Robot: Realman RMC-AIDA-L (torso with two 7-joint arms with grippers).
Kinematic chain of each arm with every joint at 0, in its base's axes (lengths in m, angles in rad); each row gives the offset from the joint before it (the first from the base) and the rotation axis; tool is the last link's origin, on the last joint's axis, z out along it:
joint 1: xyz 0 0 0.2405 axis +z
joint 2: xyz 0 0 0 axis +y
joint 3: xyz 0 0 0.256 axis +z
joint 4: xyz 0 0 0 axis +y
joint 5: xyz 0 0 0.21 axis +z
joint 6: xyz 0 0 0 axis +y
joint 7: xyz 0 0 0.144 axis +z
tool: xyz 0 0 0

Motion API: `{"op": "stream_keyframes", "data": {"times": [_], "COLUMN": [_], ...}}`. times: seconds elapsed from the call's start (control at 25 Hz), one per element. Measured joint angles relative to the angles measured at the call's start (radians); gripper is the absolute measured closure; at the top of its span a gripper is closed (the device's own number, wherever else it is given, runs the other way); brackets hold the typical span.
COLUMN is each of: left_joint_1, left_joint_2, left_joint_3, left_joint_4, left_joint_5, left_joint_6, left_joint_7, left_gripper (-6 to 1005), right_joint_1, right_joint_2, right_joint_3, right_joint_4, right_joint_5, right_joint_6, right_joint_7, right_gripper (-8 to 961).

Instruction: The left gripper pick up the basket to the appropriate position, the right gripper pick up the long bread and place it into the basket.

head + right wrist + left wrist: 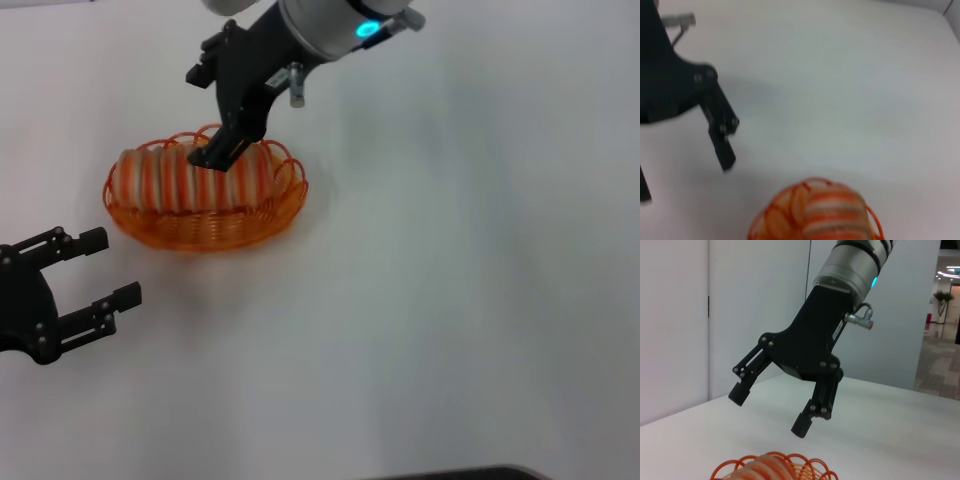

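Carrying everything here is the white bench (450,300), and the basket (205,228) standing on it serves as the landmark for the rest. The basket is an oval of orange wire with a looped rim, and it rests flat on the bench surface.

Reaching down over the basket from behind is the right arm (320,25), a silver tube with a small blue-green light, ending in the right pincer (215,115). Its 2 black fingers are spread apart and clamp nothing. In the head view 1 finger (228,148) hangs just over the middle of the loaf, while the other sits higher and farther back, clear of the basket rim. The left wrist view shows the same pincer (770,410) hovering above the basket (790,462), with open air between its fingertips and the orange loops, so it is not touching.

In front of the basket and toward the robot's left, the left pincer (105,270) hovers near the bench, well apart from the basket. Its 2 fingers are also spread wide, pointing toward the basket, with nothing between them.

Lying inside the basket is the long bread (195,178), a tan loaf with orange crosswise stripes. It lies lengthwise along the oval, its ends near the rim at both sides. From the right wrist view the loaf (827,212) shows end-on, sitting within the wire loops.
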Motion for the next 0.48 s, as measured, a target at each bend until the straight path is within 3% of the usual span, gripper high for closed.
{"op": "stream_keyframes", "data": {"times": [0.16, 0.48], "left_joint_1": [0.001, 0.004], "left_joint_2": [-0.001, -0.001], "left_joint_3": [0.0, -0.061], "left_joint_4": [-0.007, -0.046], "left_joint_5": [0.0, -0.026], "left_joint_6": [-0.002, -0.004], "left_joint_7": [0.0, 0.011], "left_gripper": [299, 299], "right_joint_1": [-0.096, -0.392], "right_joint_2": [-0.006, -0.011], "right_joint_3": [0.042, 0.209], "right_joint_4": [-0.017, -0.042], "right_joint_5": [0.086, 0.396], "right_joint_6": [0.0, -0.126], "right_joint_7": [-0.028, -0.268], "right_gripper": [-2, 0]}}
